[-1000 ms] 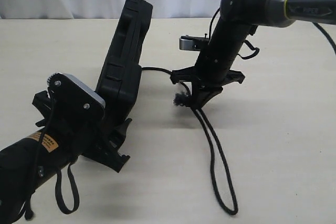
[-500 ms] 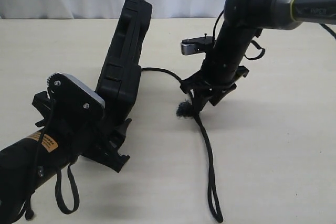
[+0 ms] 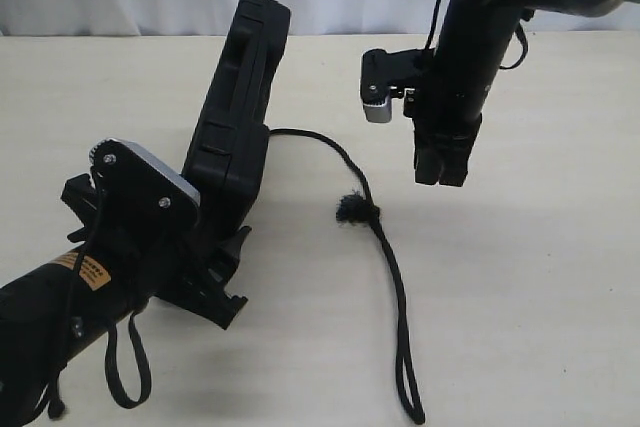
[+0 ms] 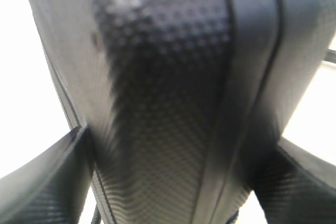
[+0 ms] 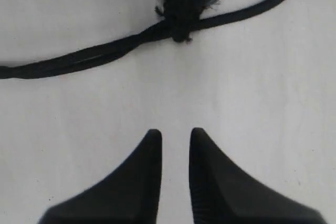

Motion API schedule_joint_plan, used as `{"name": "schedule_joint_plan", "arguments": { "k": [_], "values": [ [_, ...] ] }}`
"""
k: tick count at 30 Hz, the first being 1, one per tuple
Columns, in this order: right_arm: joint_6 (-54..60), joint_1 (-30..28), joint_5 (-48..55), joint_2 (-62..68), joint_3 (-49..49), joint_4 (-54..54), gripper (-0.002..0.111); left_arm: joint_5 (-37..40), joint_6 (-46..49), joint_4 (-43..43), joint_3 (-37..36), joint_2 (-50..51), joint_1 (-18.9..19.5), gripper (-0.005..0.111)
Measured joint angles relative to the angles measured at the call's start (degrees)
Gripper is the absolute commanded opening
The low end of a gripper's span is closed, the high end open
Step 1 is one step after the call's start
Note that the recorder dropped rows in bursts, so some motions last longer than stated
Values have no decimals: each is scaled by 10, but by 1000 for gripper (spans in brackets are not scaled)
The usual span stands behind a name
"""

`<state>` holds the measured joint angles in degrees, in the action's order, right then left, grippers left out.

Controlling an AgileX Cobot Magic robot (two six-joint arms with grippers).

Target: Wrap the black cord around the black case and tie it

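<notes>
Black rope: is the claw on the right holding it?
No, the black cord lies loose on the table, and the right gripper hangs clear of it, empty.

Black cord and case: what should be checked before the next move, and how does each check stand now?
1. Left gripper clamps black case, held up on edge: ok.
2. Right gripper empty, jaws barely apart, above the table: ok.
3. Black cord in a grip: not ok; it lies loose.
4. Knot plain in the right wrist view: ok.
5. Cord wrapped round case: cannot tell; it runs behind the case.
</notes>
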<state>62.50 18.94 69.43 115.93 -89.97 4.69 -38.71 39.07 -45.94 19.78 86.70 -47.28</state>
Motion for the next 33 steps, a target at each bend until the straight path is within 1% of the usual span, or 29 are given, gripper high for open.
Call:
{"name": "schedule_joint_plan", "arguments": {
  "k": [1,5,7,8,10,11,12,13,16,17,18,20,23,28,33],
  "values": [
    [-4,0,0,0,0,14,5,0,0,0,0,0,0,0],
    [-47,0,-26,2,0,89,4,0,8,-1,0,0,0,0],
    [-50,0,-39,6,0,124,4,2,20,-1,0,0,0,0],
    [-44,0,-42,9,0,131,4,4,29,-1,0,0,0,0],
    [3,0,-33,18,0,134,4,6,39,-1,0,0,0,0],
    [109,0,-13,23,1,121,4,6,43,-1,0,0,0,0],
    [153,0,-8,23,3,115,4,6,44,-1,0,0,0,0],
    [227,0,-2,25,5,97,4,9,50,-1,0,0,0,0],
    [274,0,-6,25,7,75,4,11,54,-25,0,0,0,0],
    [294,7,-27,25,15,45,4,5,54,-55,0,-1,0,0],
    [303,13,-37,25,20,29,4,0,53,-71,0,-1,0,0],
    [322,45,-96,25,47,-42,5,-17,32,-125,0,-1,0,0],
    [325,69,-146,25,59,-54,5,-22,26,-143,0,-1,0,0],
    [325,71,-173,25,67,-56,5,-24,26,-151,0,-1,0,0],
    [333,72,-211,25,93,-107,5,-25,26,-155,0,-1,0,0]
  ]
}}
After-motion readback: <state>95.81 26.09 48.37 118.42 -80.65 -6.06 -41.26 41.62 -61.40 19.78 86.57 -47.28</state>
